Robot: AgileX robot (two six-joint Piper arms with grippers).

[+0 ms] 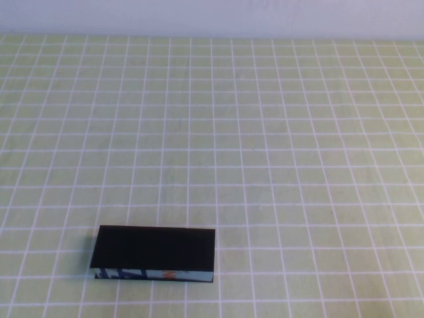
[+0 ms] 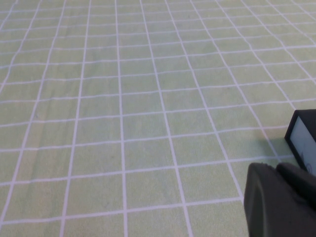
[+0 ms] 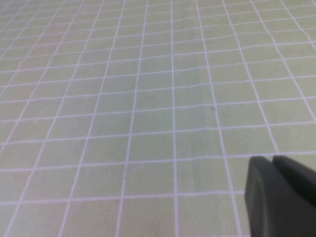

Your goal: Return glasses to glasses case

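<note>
High view: the glasses case [image 1: 154,254] lies shut on a table [image 1: 265,132] covered with a light green cloth gridded in white lines. It's a flat black rectangular box, long side running across the table, plain matte black lid on top. Its front edge, the side facing the robot, is patterned in light blue, dark and a small orange mark near the middle. The case sits at the near edge of the table, left of centre. Neither arm nor gripper shows in this view. The glasses do not show in any view; whether they are in the shut case cannot be told.

Left wrist view: a dark rounded part of the left gripper [image 2: 279,200] sits in the corner of the frame, above the cloth. Only this bit of it shows; the fingers are closed. Just beside it, one end of the glasses case [image 2: 303,140] pokes in at the frame edge: black corner with a pale blue-grey face. Gripper and case look near each other but apart. It holds nothing visible.

Right wrist view: a dark part of the right gripper [image 3: 281,195] shows in the corner over bare gridded cloth. Its fingers are closed. The case is out of this view.
</note>
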